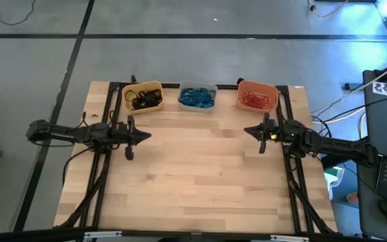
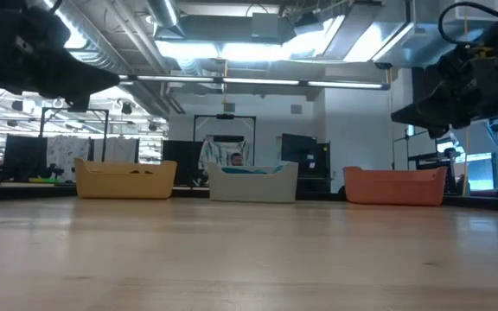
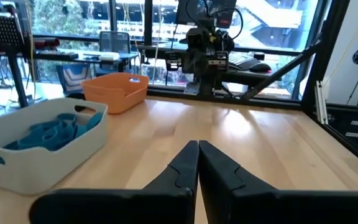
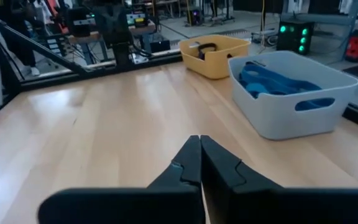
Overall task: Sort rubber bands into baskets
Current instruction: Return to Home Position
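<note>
3 in a row at the table's [image 1: 200, 175] far edge: yellow basket [image 2: 126, 181] holds black rubber bands [image 1: 145, 99]; grey basket [image 2: 253, 184], blue rubber bands [image 1: 197, 98]; orange basket [image 2: 394, 186], red rubber bands [image 1: 256, 100]. Left gripper [image 3: 198, 144] and right gripper [image 4: 200, 139]: fingers pressed together, empty.

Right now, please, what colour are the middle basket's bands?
Blue bands, clearest in the high view.

Three baskets stand in a row along the desk's far edge: yellow [image 1: 142, 96] holding black bands [image 1: 144, 100], grey [image 1: 197, 96] blue bands [image 1: 197, 98], orange [image 1: 257, 95] red bands [image 1: 256, 100].
</note>
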